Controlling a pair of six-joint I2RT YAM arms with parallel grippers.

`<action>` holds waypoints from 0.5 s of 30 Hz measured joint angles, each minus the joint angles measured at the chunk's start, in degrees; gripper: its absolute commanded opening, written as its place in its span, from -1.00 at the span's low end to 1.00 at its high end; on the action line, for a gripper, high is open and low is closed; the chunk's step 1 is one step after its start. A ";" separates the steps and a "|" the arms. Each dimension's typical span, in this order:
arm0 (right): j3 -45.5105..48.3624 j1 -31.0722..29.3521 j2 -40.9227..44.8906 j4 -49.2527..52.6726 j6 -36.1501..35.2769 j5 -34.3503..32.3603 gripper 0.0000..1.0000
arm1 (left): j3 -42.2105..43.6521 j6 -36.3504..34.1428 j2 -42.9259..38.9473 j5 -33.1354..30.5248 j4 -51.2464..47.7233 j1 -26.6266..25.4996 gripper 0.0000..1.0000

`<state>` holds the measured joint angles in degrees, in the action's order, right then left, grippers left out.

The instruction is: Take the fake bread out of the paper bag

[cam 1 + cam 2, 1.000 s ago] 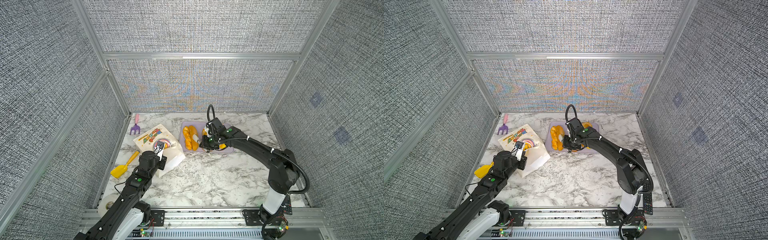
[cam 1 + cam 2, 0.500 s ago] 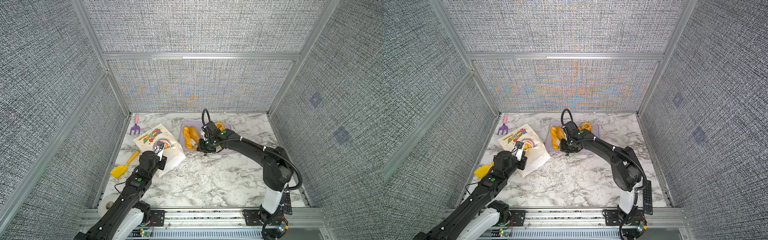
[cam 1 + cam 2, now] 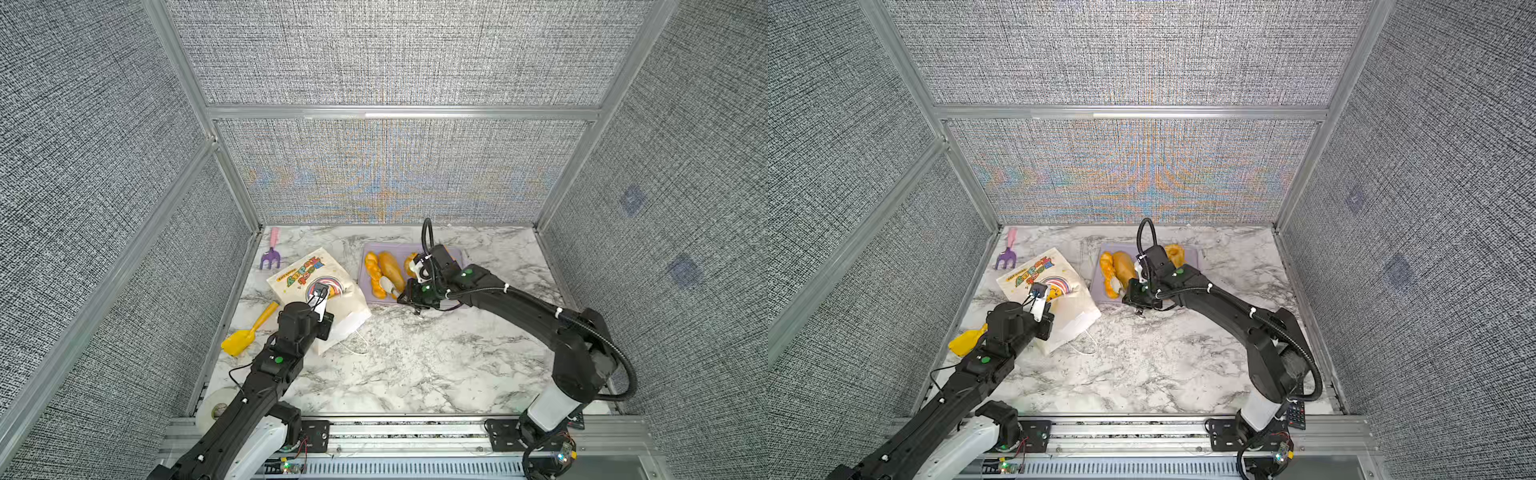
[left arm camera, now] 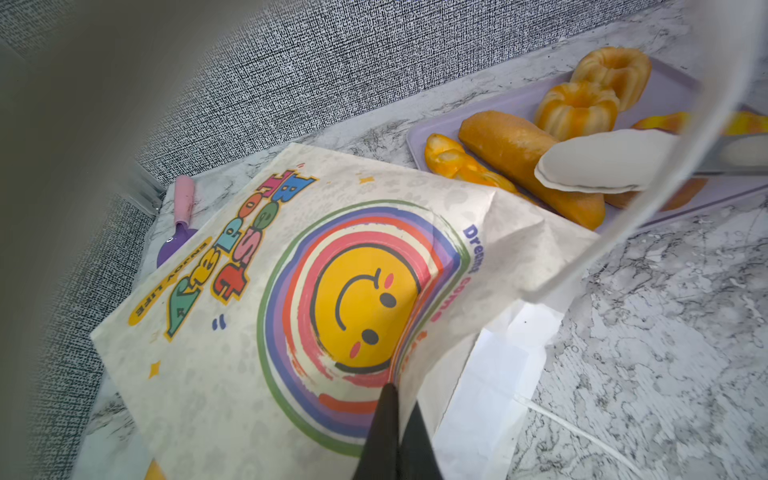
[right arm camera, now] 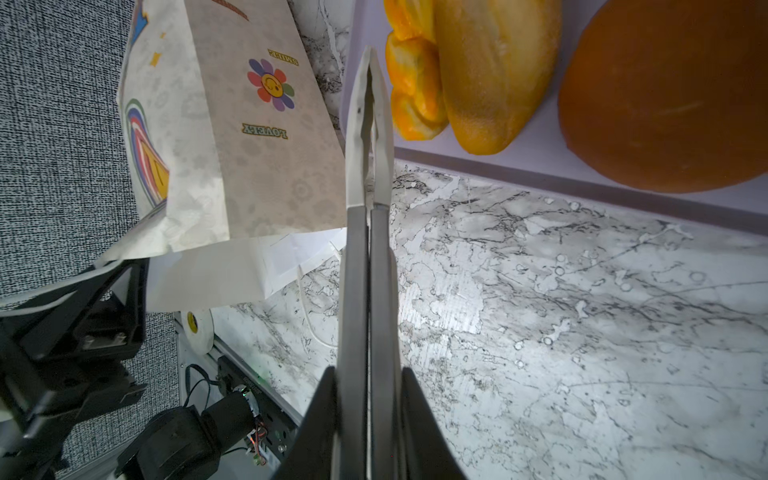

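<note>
The paper bag (image 3: pixel 299 274) lies on its side at the left, its rainbow face up (image 4: pixel 232 374). My left gripper (image 4: pixel 395 395) is shut on a fold of that face near the mouth (image 3: pixel 1040 297). The bag's inside is hidden. Fake bread lies on the lilac tray (image 3: pixel 455 253): a braided stick (image 3: pixel 372 270), a long loaf (image 3: pixel 392 266), two fluted ring buns (image 4: pixel 575 108) and a round brown bun (image 5: pixel 665 91). My right gripper (image 5: pixel 370 62) is shut on a pair of grey tongs with white tips. It hangs at the tray's near edge, the tongs' tips by the braided stick (image 5: pixel 411 83) and the long loaf.
A purple toy rake (image 3: pixel 270 253) lies at the back left. A yellow shovel (image 3: pixel 249 330) lies left of my left arm. A tape roll (image 3: pixel 216 411) and a remote (image 3: pixel 1296 413) sit at the front edge. The bag's white cord handle (image 3: pixel 359 345) trails on the marble.
My right gripper has shifted only a little at the tray's near edge. The left gripper and the bag have not moved.
</note>
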<state>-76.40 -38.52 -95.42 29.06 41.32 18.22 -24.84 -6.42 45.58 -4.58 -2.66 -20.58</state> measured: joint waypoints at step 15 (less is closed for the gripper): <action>-1.25 1.01 -7.02 1.99 -2.82 -4.50 -1.00 | 0.00 -0.04 0.13 0.04 -0.04 0.00 -1.00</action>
<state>-77.65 -37.52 -102.43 31.05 38.50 13.72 -24.84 -6.46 45.71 -4.54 -2.70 -20.58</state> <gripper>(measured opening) 0.218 0.057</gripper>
